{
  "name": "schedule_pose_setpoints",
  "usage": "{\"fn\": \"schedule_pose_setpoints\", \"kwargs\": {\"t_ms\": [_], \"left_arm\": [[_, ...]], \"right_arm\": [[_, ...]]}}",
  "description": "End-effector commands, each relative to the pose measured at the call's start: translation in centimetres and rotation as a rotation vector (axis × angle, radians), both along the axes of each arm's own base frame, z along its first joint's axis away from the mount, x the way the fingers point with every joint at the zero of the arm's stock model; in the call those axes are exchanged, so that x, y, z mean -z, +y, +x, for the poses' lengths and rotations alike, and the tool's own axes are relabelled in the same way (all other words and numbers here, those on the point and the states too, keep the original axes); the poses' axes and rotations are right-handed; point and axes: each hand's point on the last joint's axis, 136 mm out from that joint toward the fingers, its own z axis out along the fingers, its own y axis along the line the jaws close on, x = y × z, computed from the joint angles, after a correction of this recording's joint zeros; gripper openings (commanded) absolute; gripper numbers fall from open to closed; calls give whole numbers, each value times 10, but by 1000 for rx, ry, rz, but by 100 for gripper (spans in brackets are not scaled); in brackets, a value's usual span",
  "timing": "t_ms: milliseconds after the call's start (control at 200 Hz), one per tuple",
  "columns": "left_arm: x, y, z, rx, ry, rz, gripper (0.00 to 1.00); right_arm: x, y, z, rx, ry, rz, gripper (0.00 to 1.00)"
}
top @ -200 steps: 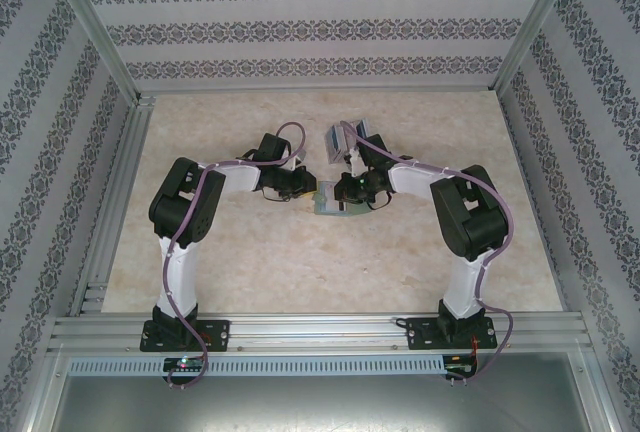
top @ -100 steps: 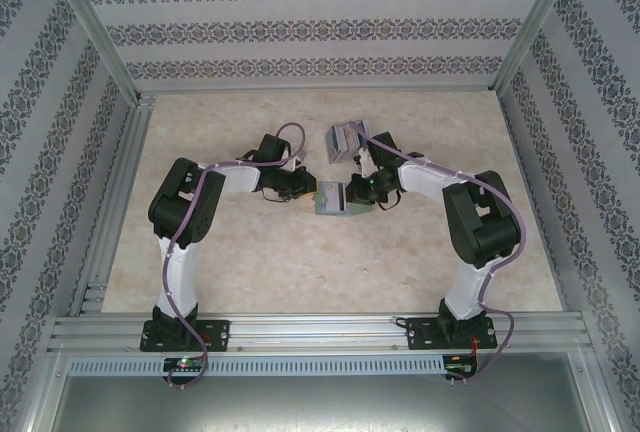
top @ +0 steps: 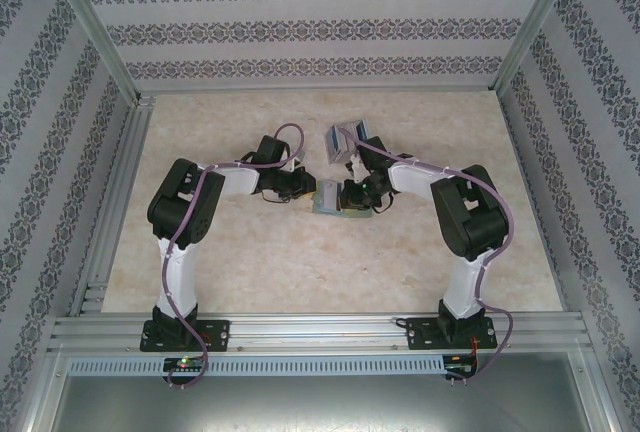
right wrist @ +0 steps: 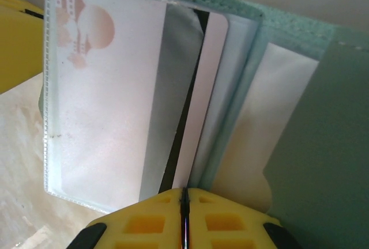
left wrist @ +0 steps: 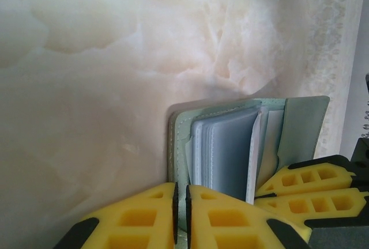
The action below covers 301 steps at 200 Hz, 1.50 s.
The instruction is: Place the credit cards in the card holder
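The grey-green card holder (top: 334, 203) lies open on the table between both grippers. My left gripper (top: 311, 192) is shut on the edge of its left cover (left wrist: 180, 145), and clear sleeves (left wrist: 228, 145) fan out beside it. My right gripper (top: 353, 192) is shut and empty, its tips against the edge of one thin pinkish-white credit card (right wrist: 200, 105). That card lies flat, its far end in among the holder's sleeves (right wrist: 236, 87), beside the green cover (right wrist: 323, 157). The right fingers (left wrist: 305, 188) show at the holder's right side. The bundle of credit cards (top: 345, 139) lies on the table behind the grippers.
One clear sleeve holds a pale card printed with a pink sun and building (right wrist: 92, 36). Marbled table (top: 250, 262) stretches around, bounded by an aluminium frame (top: 110, 202) and patterned walls.
The right arm swung outward to the right half a second ago and has come back in over the holder. The left arm and the holder have stayed in place.
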Motion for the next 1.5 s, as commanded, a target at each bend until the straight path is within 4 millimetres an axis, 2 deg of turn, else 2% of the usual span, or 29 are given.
{"fn": "schedule_pose_setpoints", "kwargs": {"t_ms": [0, 185, 310, 520, 684, 844, 959, 1069, 1274, 1499], "left_arm": [[19, -4, -31, 29, 113, 17, 14], [17, -4, -32, 31, 108, 16, 14], [12, -3, -31, 34, 96, 26, 15], [-9, 10, -24, 35, 30, 91, 33], [-25, 13, -27, 76, -21, 123, 39], [-22, 11, -45, 179, -36, 194, 40], [-19, 13, -53, 281, -89, 327, 41], [-19, 10, -52, 353, -127, 418, 46], [-18, 1, -43, 361, -137, 424, 48], [-7, 0, -45, 403, -122, 477, 49]], "right_arm": [[-8, 24, 12, -19, -31, 98, 12], [-14, 25, 13, -7, -28, 149, 12], [-17, 14, 12, 7, -37, 124, 12], [-18, -2, 7, 21, -44, 88, 12], [-9, -11, 5, 27, -36, 48, 12], [-5, -15, 6, 32, -35, 33, 12], [-5, -17, 6, 32, -35, 33, 12], [-5, -18, 6, 31, -36, 34, 12], [-7, -21, 5, 38, -39, 35, 12], [-5, -22, 5, 43, -35, 36, 12]]}}
